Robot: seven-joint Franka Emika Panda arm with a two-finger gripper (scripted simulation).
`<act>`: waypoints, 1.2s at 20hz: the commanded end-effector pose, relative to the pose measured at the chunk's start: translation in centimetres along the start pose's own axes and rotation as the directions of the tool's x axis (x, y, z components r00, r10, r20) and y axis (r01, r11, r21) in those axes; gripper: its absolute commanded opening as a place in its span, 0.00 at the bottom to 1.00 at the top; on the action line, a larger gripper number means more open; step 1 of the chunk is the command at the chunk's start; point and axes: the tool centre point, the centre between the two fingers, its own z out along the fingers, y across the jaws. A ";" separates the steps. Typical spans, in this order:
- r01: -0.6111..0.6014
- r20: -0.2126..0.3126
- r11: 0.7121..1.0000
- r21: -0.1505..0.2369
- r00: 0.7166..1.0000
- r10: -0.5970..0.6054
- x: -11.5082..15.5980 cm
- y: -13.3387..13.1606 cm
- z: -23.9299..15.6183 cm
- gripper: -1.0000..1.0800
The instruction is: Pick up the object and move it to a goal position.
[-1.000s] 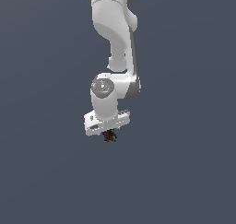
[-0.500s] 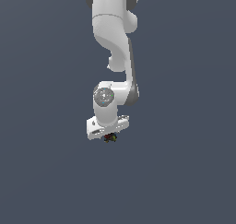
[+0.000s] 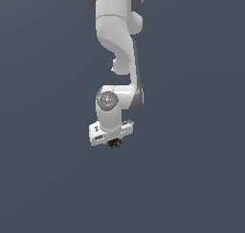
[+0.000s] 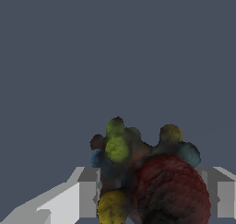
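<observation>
— One thing in your tool (image 3: 114,142)?
— Yes, my tool is clamped on the speckled lump (image 4: 146,181); it sits between both fingers (image 4: 87,193), under my white arm (image 3: 117,59).

The robot arm (image 3: 117,40) is smooth, shiny and white, made of fat round parts joined one after another. Dark grey bands show where the parts meet. One joint has a round grey cap (image 3: 107,99) with tiny red and green marks on it. The gripper (image 3: 114,142) has a flat white boxy body. In the wrist view its fingers (image 4: 88,193) are blocky, white and grey.
</observation>
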 end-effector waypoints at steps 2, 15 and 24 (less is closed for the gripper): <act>0.002 0.006 1.000 0.004 1.000 -0.002 -0.2 -0.3 0.5 0.00; 0.000 0.001 1.000 0.000 1.000 0.000 -1.4 -1.9 -1.0 0.00; 0.001 0.003 1.000 0.001 1.000 -0.001 -4.7 -6.4 -3.1 0.00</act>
